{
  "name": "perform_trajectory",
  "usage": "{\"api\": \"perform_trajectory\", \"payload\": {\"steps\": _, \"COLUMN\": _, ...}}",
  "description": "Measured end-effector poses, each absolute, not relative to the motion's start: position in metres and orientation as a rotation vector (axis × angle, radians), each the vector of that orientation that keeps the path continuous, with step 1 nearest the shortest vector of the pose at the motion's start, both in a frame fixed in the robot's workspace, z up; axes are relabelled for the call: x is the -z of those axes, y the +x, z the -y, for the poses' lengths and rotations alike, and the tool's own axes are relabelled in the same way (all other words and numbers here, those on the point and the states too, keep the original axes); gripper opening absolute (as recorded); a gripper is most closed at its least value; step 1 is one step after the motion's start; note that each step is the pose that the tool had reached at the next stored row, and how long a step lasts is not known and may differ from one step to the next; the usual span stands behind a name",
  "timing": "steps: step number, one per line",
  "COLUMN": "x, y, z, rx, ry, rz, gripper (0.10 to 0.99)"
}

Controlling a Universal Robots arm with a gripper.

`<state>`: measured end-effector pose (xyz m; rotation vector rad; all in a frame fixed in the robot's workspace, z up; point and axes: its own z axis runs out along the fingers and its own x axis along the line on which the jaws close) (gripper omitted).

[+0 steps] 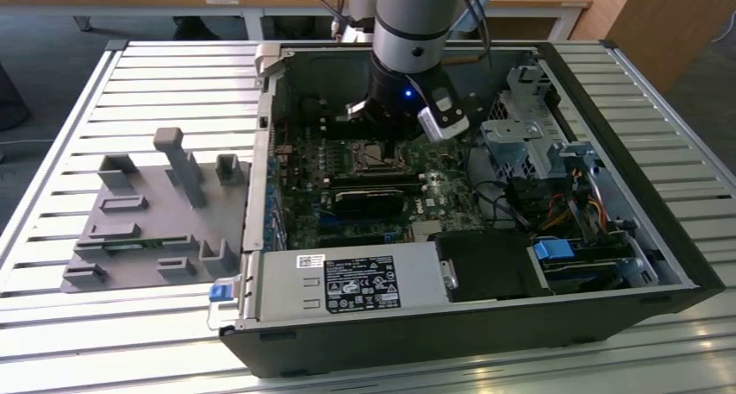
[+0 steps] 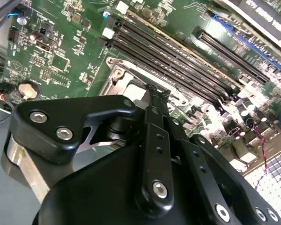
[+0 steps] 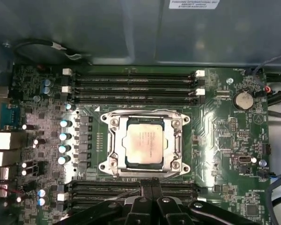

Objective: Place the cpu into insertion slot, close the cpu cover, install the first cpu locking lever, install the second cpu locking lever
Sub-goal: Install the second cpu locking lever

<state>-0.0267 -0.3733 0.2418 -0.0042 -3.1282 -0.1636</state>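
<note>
your arm reached down into the open computer case (image 1: 644,265), which lay on its side on the slatted table (image 1: 69,325), and the gripper (image 3: 150,199) hung over the green motherboard (image 3: 220,136) close beside the insertion slot (image 3: 145,140). in the first wrist view the cpu (image 3: 144,143) sat flat inside that slot, its pale silvery face up and square to the socket walls. the cpu cover (image 3: 113,140) lay down around the chip as a thin metal frame, the chip showing through its cut-out centre, with a screw head at each corner of the bracket. whether the locking levers were latched could not be told from these views.

the gripper's black fingers (image 3: 145,206) appeared at the edge of the first wrist view just past the socket, over the long memory slots (image 3: 131,190), their tips drawn close together with nothing between them. in the second wrist view the finger linkage (image 2: 154,154) pointed down toward the socket's metal frame (image 2: 124,82), and the tip stood above it; you could not tell whether it touched.

in the exterior view the slot (image 1: 374,157) showed below the arm's wrist, and a grey fixture block (image 1: 150,213) with upright posts rested on the table toward the exterior view's left, right beside the case.
</note>
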Motion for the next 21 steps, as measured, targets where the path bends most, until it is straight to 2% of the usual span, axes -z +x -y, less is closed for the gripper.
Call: {"api": "perform_trajectory", "payload": {"steps": 21, "x": -0.226, "y": -0.048, "z": 0.382, "rx": 0.167, "ry": -0.004, "rz": 3.128, "gripper": 0.106}}
